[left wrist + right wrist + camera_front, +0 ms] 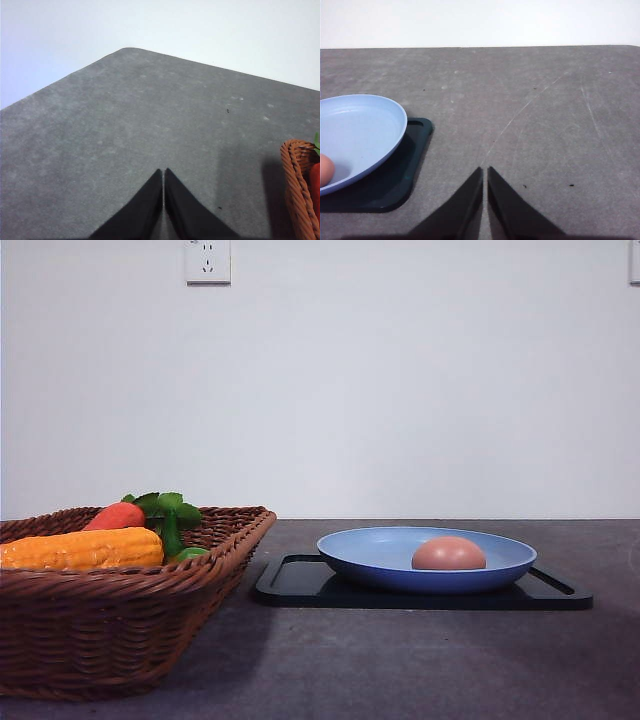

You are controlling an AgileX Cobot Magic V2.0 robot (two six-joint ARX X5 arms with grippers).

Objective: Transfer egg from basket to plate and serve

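Observation:
The pinkish-brown egg [448, 554] lies in the light-blue plate [370, 550], right of its middle. The plate rests on a flat black tray [300, 583]. The brown wicker basket [120, 625] stands at the left of the table. In the right wrist view, the plate [365, 130] and an edge of the egg [325, 169] are off to one side of my right gripper [485, 170], which is shut with nothing in it. My left gripper [163, 172] is shut and empty over bare table, with the basket's rim [295, 185] off to its side.
In the basket lie a yellow-orange corn cob [85, 549], an orange-red carrot [116, 516] with green leaves, and a small green thing [190, 553]. The grey table [420, 660] runs back to a white wall with a socket [207, 260].

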